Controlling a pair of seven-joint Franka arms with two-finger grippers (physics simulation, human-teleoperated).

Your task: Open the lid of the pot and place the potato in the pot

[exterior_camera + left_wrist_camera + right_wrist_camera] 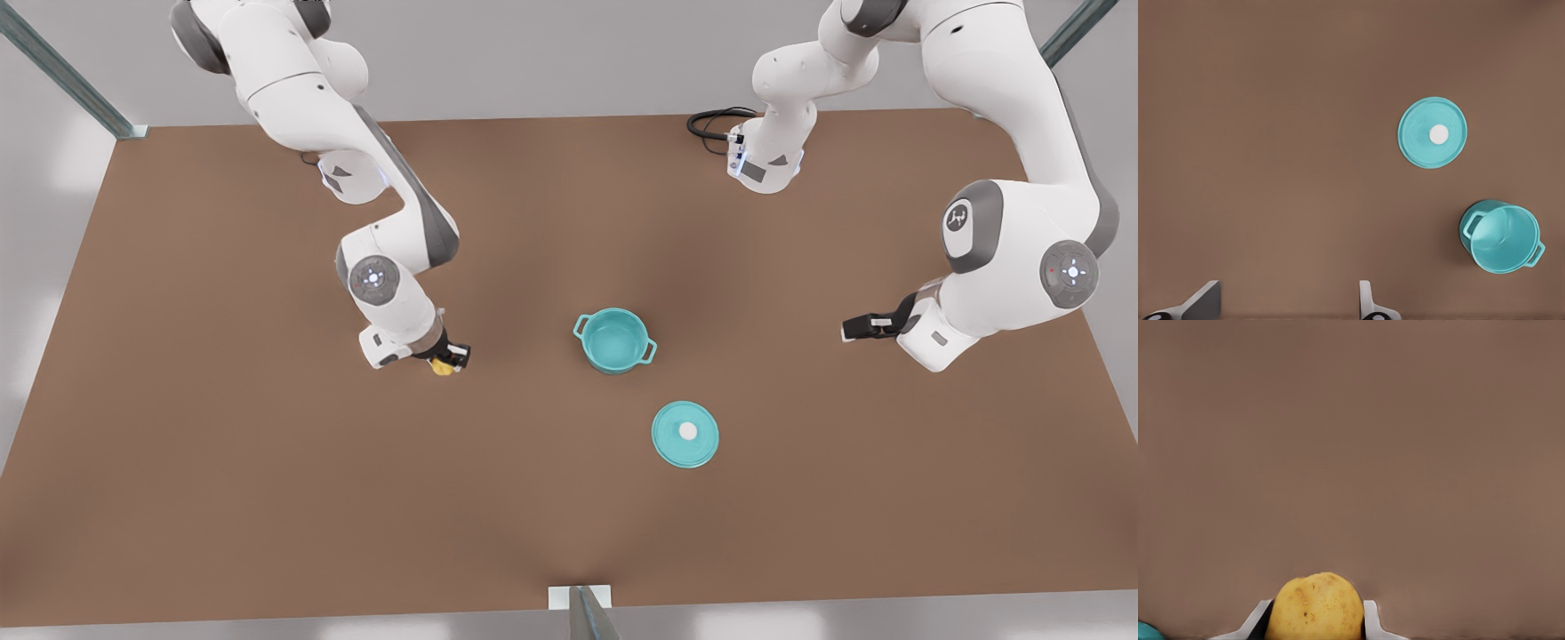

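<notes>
Potato (1315,608), yellow with reddish specks, pinched in right gripper (442,359) at the front view's left, well apart from open teal pot (613,340), lid (685,434) with white knob flat on table (267,498) near pot, left gripper (1285,303) spread, hovering at the front view's right

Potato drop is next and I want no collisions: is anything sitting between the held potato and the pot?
Nothing visible does. The right gripper holds the potato at the front view's left; bare table runs to the open pot. The pot lid lies apart, off that line. The left gripper waits open.
</notes>
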